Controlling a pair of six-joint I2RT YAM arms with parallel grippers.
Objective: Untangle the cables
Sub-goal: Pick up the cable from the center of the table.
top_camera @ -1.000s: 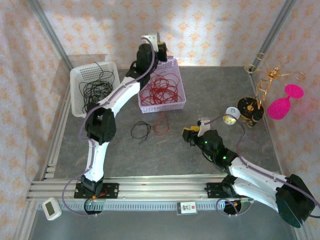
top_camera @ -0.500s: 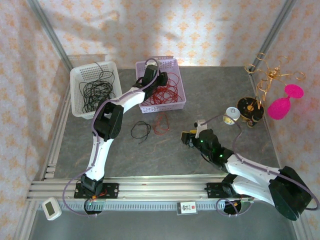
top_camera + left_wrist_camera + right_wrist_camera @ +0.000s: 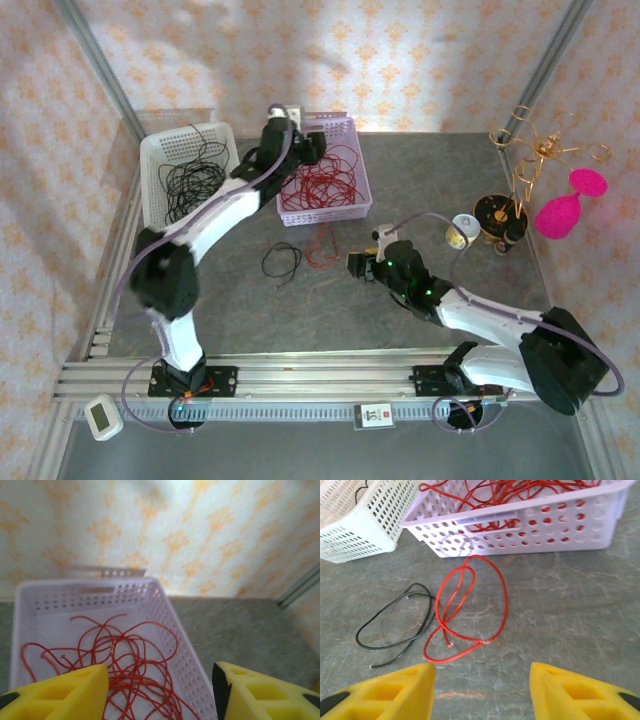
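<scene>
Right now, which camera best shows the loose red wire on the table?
Right wrist view: the loose red wire lies close and whole. The top view shows it tiny; the left wrist view faces the lilac plastic basket.

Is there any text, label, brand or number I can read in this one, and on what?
No text is readable.
Print on the small tag on the front rail: too small to read.
Display of the white device at the near left corner: too small to read.

Open yellow jaws frame loose red cables (image 3: 127, 677) inside a lilac basket (image 3: 176, 630).
</scene>
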